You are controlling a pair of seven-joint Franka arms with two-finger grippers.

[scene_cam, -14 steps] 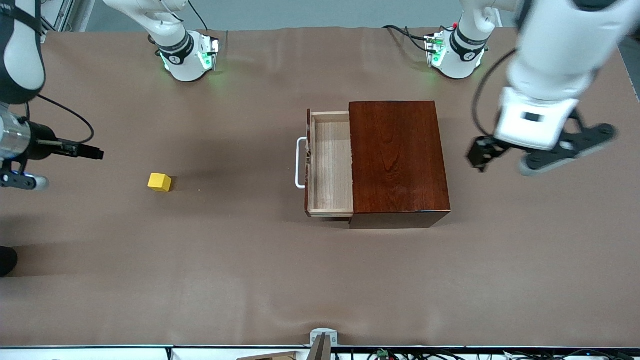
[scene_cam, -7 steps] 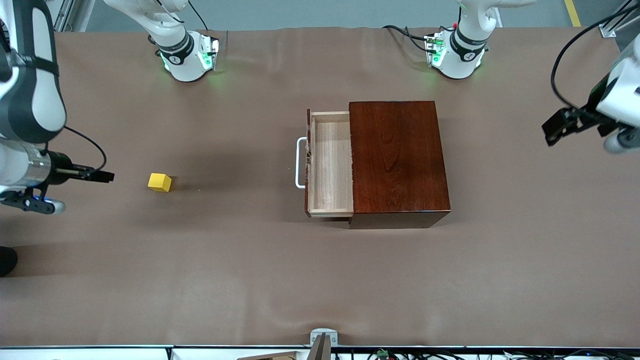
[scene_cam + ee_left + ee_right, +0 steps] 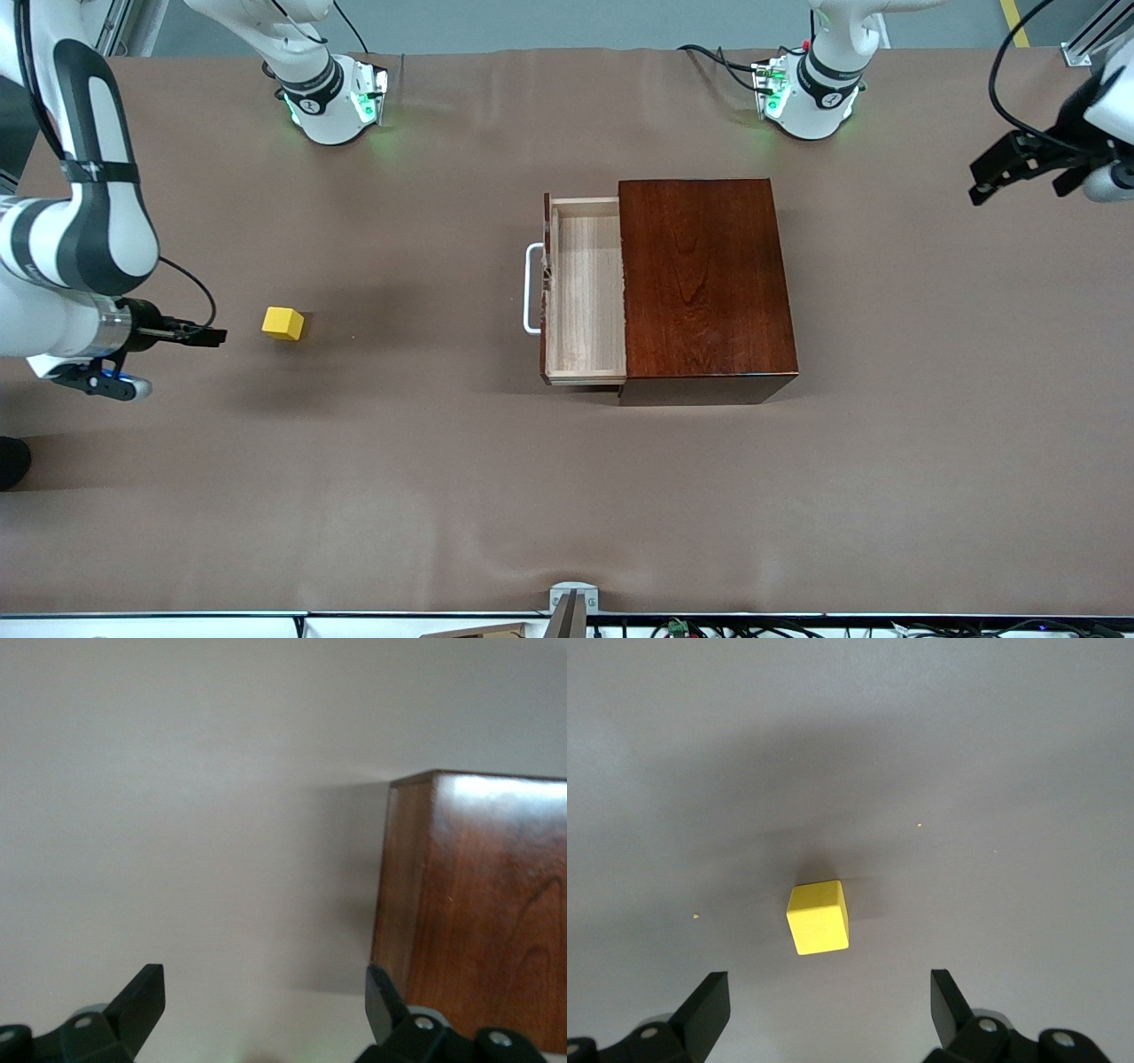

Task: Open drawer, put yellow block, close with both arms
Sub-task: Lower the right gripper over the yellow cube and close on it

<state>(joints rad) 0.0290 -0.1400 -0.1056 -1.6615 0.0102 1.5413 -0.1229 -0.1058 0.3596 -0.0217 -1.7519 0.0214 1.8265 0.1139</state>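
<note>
The yellow block (image 3: 283,322) sits on the brown table toward the right arm's end; in the right wrist view this block (image 3: 819,918) lies just ahead of the fingers. My right gripper (image 3: 205,336) hovers beside it, open and empty (image 3: 828,1005). The drawer (image 3: 585,292) stands pulled out of the dark wooden box (image 3: 704,283), its light tray empty and its white handle (image 3: 532,289) facing the block. My left gripper (image 3: 1005,168) hangs open (image 3: 264,1001) over the table at the left arm's end, with a corner of the box (image 3: 478,904) ahead of it.
Both round bases (image 3: 332,102) (image 3: 806,93) glow green along the table's edge farthest from the front camera. A small grey mount (image 3: 571,598) sits at the nearest edge. Brown cloth (image 3: 399,461) covers the table.
My right gripper has moved closer to the yellow block. The left arm has swung away from the box toward its end of the table. Block and drawer have stayed put.
</note>
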